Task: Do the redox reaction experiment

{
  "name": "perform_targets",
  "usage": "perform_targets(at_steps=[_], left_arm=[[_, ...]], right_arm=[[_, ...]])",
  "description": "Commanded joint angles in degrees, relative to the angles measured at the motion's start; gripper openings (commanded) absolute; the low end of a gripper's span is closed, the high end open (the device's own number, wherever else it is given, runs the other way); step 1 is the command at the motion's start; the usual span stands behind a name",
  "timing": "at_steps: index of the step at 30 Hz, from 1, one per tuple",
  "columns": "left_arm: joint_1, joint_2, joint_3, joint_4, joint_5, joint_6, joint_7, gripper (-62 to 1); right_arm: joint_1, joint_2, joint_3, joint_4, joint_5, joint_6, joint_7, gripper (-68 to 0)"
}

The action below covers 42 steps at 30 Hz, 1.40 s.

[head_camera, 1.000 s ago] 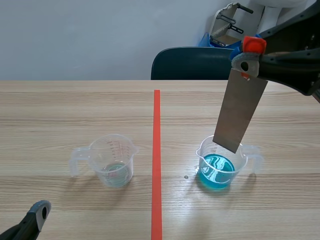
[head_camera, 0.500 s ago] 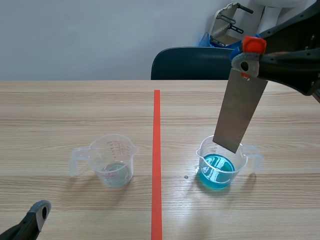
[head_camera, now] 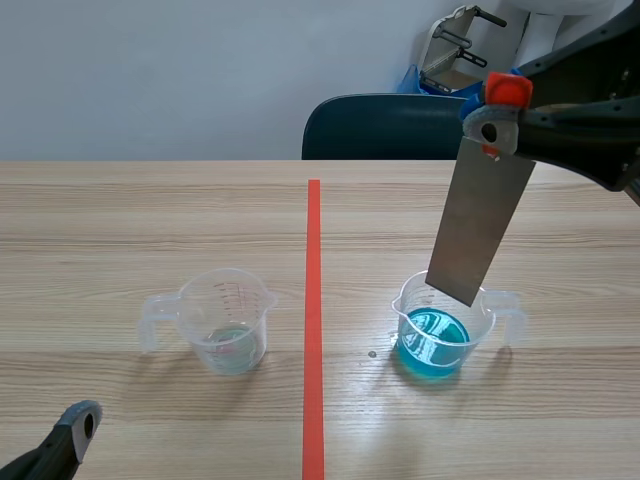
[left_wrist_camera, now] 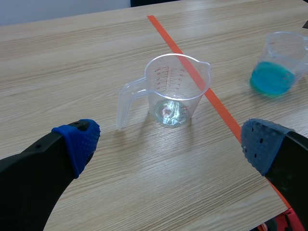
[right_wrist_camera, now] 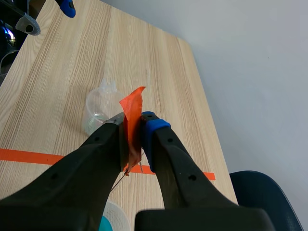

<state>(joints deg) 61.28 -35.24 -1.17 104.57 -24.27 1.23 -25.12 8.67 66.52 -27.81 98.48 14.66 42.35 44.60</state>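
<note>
A grey metal strip (head_camera: 479, 224) with an orange tape tab (head_camera: 507, 91) on its upper end hangs tilted above a clear beaker of blue liquid (head_camera: 433, 342); its lower end sits in front of the beaker's rim. My right gripper (right_wrist_camera: 133, 129) is shut on the taped end (right_wrist_camera: 131, 114), high at the right. Left of the tape line stands a clear measuring beaker (head_camera: 228, 320) (left_wrist_camera: 175, 90) with a trace of liquid. My left gripper (left_wrist_camera: 171, 144) stands open, low, near the table's front edge, with that beaker ahead of it. Only one of its fingertips (head_camera: 78, 424) shows in the scene view.
An orange-red tape line (head_camera: 314, 320) runs down the middle of the wooden table (head_camera: 120, 220). A small droplet (head_camera: 373, 353) lies beside the blue beaker (left_wrist_camera: 277, 65). A dark chair (head_camera: 385, 127) stands behind the far edge.
</note>
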Motion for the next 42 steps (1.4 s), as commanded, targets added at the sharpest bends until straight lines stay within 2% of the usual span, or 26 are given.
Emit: perform_targets(at_steps=[1, 27, 30, 42], left_arm=[[-0.1, 0.3, -0.4, 0.8, 0.1, -0.5, -0.9, 1.4], [-0.1, 0.3, -0.4, 0.8, 0.1, -0.3, -0.9, 1.4], [-0.1, 0.3, -0.4, 0.8, 0.1, -0.3, -0.9, 1.4], [-0.2, 0.3, -0.4, 0.8, 0.1, -0.3, -0.9, 1.4]], right_arm=[[1.0, 0.9, 0.9, 0.7, 1.2, 0.4, 1.0, -66.9], [1.0, 0.4, 0.9, 0.7, 1.2, 0.4, 1.2, -66.9], [1.6, -0.9, 0.9, 0.7, 0.8, 0.4, 0.9, -66.9], [6.7, -10.3, 0.8, 0.7, 0.3, 0.4, -7.1, -66.9]])
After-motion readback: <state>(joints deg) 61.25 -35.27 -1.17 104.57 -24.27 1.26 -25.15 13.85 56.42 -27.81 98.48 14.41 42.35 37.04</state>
